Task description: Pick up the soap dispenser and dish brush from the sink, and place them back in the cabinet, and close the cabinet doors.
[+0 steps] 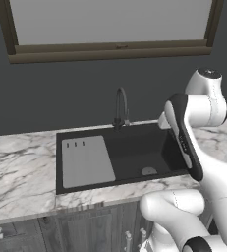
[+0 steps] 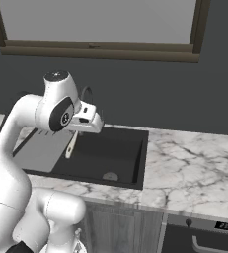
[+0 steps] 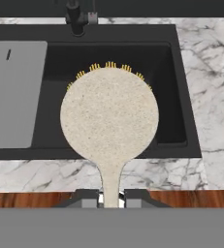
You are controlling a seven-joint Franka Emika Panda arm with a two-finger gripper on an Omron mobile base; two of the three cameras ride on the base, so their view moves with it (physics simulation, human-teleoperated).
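The claw [image 3: 111, 199] is clamped on the handle of the dish brush [image 3: 109, 116], holding it above the black sink [image 3: 179, 97]. The brush appears lifted out; next it likely needs carrying to the cabinet shelf.

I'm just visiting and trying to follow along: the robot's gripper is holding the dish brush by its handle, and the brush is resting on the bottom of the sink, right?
Not quite. The gripper does hold the dish brush by its handle, but the brush hangs in the air above the sink, as the right base view shows.
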